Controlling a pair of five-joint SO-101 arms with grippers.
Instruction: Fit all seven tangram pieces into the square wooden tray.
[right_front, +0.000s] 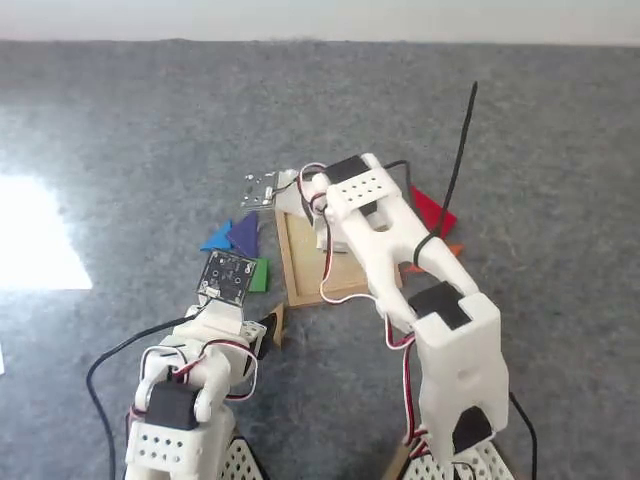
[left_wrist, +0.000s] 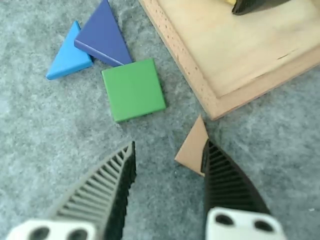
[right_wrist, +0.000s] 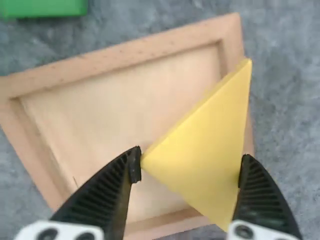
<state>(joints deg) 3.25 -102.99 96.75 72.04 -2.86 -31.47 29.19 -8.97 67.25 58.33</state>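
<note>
Our right tool is clamped on the one large yellow wooden triangle over the square wooden tray, probably to seat it in a corner. Our left tool hangs open and empty beside one tan triangle. On the grey worktop we count one green square, one light-blue triangle, one dark-blue triangle, one red triangle and one orange piece.

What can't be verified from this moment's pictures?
High view: the right arm covers most of the tray, hiding its contents.
High view: the orange piece is mostly behind that arm; shape unclear.
High view: the left arm covers part of the green square.
Right wrist view: the right gripper hides a corner of the yellow triangle; whether it lies flat is unclear.
</note>
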